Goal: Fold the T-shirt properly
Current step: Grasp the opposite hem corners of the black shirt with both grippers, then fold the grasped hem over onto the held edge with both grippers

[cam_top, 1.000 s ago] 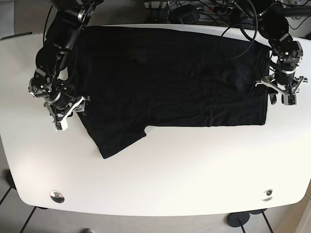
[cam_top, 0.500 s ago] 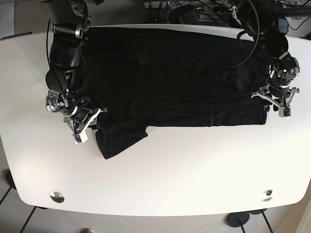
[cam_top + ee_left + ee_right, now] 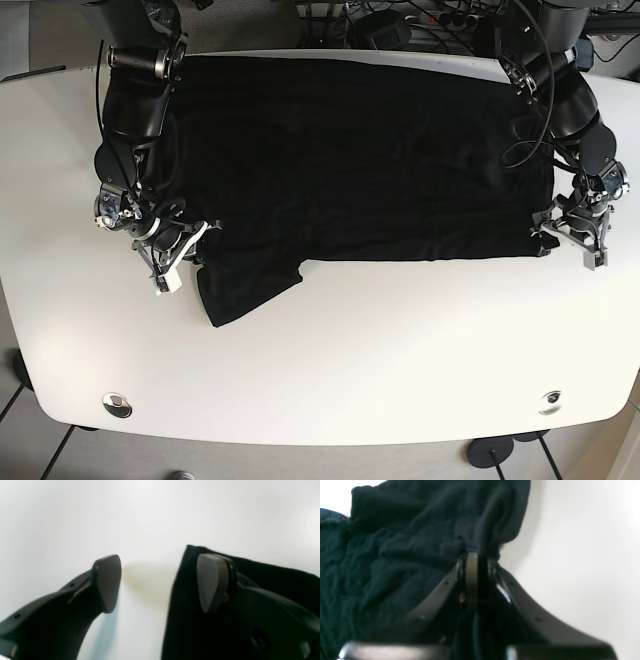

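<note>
The right gripper (image 3: pixel 477 555) was pinched on a bunched fold of the shirt (image 3: pixel 350 160), which spread away to its left. The left gripper (image 3: pixel 160 582) stood spread, one finger (image 3: pixel 212 580) over the shirt's corner and the other (image 3: pixel 107 580) over bare table (image 3: pixel 75 517).

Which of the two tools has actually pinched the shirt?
The right tool, shut on a bunched fold of the black T-shirt. The left tool is open, straddling the shirt's corner.
</note>
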Robot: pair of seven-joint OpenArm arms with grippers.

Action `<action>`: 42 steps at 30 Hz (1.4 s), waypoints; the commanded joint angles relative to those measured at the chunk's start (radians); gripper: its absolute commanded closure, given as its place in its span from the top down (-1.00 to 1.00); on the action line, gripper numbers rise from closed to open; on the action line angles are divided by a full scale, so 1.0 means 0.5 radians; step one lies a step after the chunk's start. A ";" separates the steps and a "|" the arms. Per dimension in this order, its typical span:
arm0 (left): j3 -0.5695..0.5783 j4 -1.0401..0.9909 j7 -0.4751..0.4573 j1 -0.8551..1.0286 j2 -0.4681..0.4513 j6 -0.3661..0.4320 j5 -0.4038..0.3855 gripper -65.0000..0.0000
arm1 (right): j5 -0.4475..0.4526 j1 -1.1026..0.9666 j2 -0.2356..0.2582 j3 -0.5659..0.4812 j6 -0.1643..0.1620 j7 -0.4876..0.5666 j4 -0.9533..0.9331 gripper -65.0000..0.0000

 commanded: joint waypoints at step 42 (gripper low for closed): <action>-0.049 1.811 0.538 0.724 0.379 -0.316 0.012 -0.99 | -0.002 -0.929 -0.132 0.206 0.025 -0.475 1.779 -0.94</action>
